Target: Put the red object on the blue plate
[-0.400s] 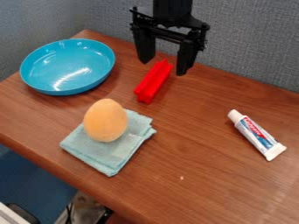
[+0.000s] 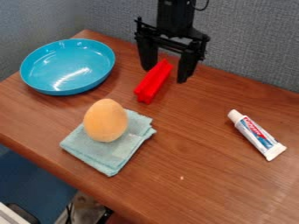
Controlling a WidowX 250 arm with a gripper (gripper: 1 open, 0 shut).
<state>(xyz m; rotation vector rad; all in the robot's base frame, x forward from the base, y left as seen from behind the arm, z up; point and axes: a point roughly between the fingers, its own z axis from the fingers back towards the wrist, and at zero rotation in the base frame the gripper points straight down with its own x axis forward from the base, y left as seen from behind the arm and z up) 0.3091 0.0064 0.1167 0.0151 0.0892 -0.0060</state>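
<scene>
Camera view, 1 wooden worktop point(image 2: 198, 166): gripper point(image 2: 167, 69) pointing down, fingers point(image 2: 147, 58) spread wide and holding nothing, straddling the far end of the red object point(image 2: 152, 83), which lies flat on the wood. Blue plate point(image 2: 68, 66) to its left, apart. Orange egg-shaped object point(image 2: 105, 120) on teal cloth point(image 2: 107, 145) (folded). Toothpaste tube point(image 2: 256, 133) at right.

orange egg point(image 2: 105, 119) – on teal cloth point(image 2: 110, 140) | toothpaste tube point(image 2: 256, 134) – right, apart | wooden table point(image 2: 198, 175)
</scene>
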